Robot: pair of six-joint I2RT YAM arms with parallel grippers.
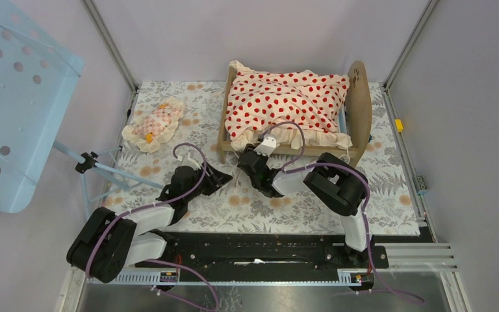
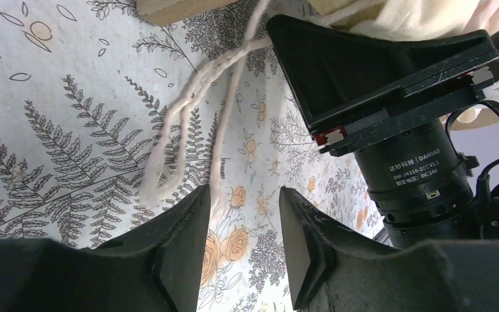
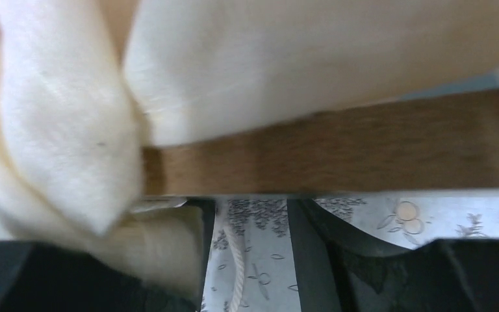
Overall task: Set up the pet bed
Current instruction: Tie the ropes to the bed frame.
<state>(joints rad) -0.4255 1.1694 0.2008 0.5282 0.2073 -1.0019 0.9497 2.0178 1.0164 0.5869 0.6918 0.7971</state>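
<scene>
Item 1, container. The pet bed (image 1: 360, 97) stands on the floral mat (image 1: 260, 208) at about 1 o'clock in the overhead view, with its rounded headboard at the 3 o'clock end. Its frame holds a red-dotted cream blanket (image 1: 286, 101), bunched and covering the whole lying surface. The ruffle spills over the near side rail at 6 o'clock. The mattress cannot be made out beneath it. A small pink checked pillow (image 1: 154, 123) lies outside the bed, on the mat at 10 o'clock, well apart from the frame.

Item 2, hands. The left gripper (image 2: 243, 194) sits low over the mat just off the bed's near left corner. Its jaws are parted and grip nothing. Two cream cords (image 2: 188, 97) trail across the mat, their ends lying just before its fingertips. The right gripper (image 3: 250, 205) faces the wooden rail (image 3: 338, 149) at close range, jaws apart. Mat and one cord show between them, and cream ruffle fabric lies draped over one finger, not clamped.

Item 3, writing. The motor housing (image 2: 416, 166) on the right arm reads "DAMIAO", with a model line beginning "DM-J4310" and ending "24V".

Item 4. A blue perforated panel (image 1: 13, 97) stands at 9 o'clock, off the mat.
</scene>
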